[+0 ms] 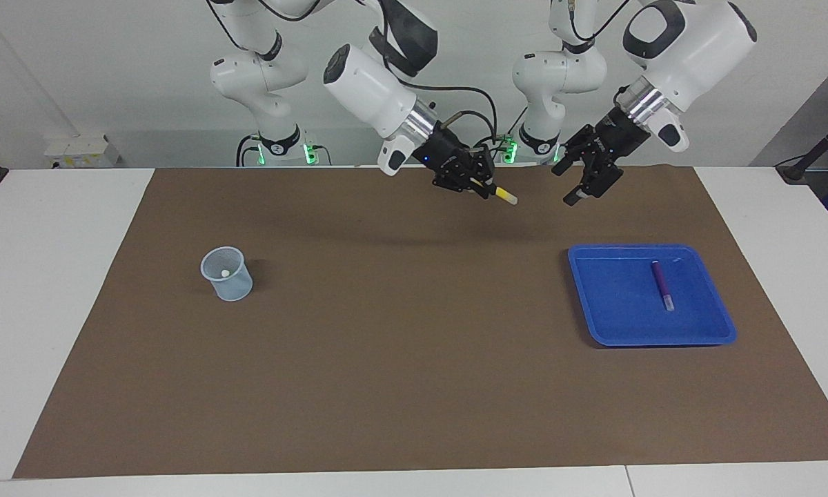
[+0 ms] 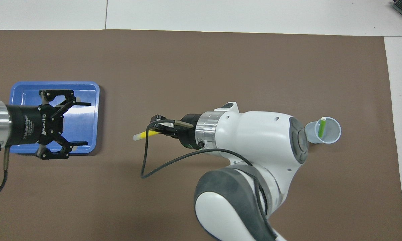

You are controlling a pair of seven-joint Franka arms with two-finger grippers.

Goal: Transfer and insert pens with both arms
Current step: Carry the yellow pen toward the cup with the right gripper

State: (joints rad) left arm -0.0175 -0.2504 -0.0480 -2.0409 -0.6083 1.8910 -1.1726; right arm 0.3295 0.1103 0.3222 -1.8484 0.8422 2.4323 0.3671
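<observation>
Wide brown mat point(image 1: 414, 359) covers the white surface point(image 1: 55, 310). Flat blue plastic tray point(image 1: 621, 324) sits toward the left arm's end; small clear plastic cup point(image 1: 228, 276) sits toward the right arm's end, well apart from the tray.

Right pincer point(image 1: 484, 190) hangs over the mat between tray and cup, pressed together on the short yellow marker pen point(image 1: 505, 196). Pen's long axis runs roughly level along the length of the surface; its pale cap end points toward the tray, away from the cup. Judgement: cup lies on the opposite heading from the pen tip, so the carry must swing toward the right arm's end, and the pen must tip upright before it can drop in.

Left pincer point(image 2: 74, 124) hangs over the tray, fingers spread wide, holding nothing.

Slim purple marker pen point(image 1: 661, 284) lies flat in the tray. Green marker pen point(image 2: 321, 128) stands leaning in the cup.
</observation>
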